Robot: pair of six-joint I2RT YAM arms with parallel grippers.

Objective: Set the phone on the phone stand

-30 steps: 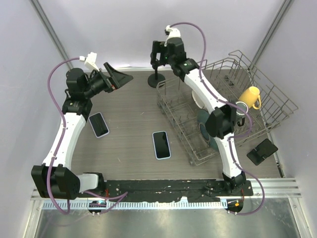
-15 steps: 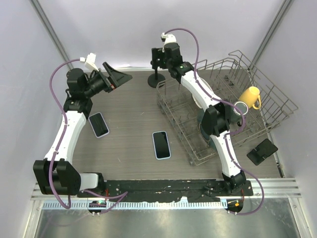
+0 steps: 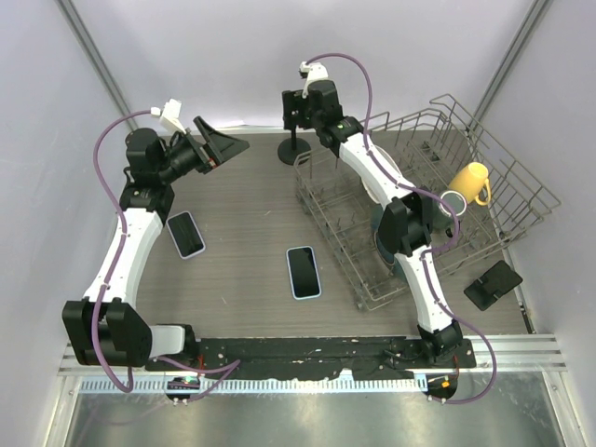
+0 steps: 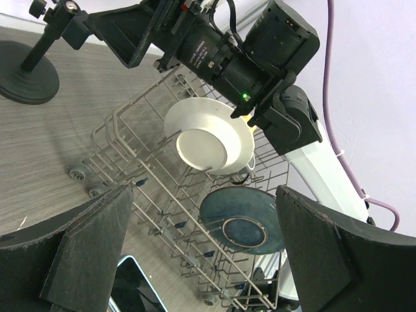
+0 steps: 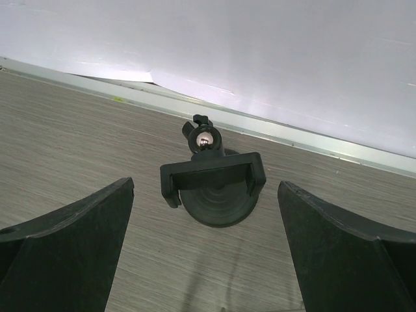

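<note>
The phone [image 3: 303,272], black screen with a pale blue rim, lies flat mid-table left of the dish rack; its corner shows in the left wrist view [image 4: 133,286]. The black phone stand [image 3: 295,149] stands at the back of the table, its clamp head [image 5: 213,179] empty above the round base [image 5: 221,208]. My right gripper [image 3: 296,110] hovers just in front of the stand's head, open and empty [image 5: 205,184], a finger on either side of the clamp. My left gripper [image 3: 223,144] is raised at the back left, open and empty [image 4: 204,189], pointing towards the rack.
A second phone with a darker rim [image 3: 185,233] lies at the left. A wire dish rack [image 3: 354,279] holds a white plate [image 4: 208,136], a blue plate [image 4: 247,221] and a yellow mug [image 3: 470,182]. A black slab [image 3: 493,284] lies at the right.
My right arm has come down a little, bringing its gripper level with the stand's head. The left arm and both phones have not moved.
</note>
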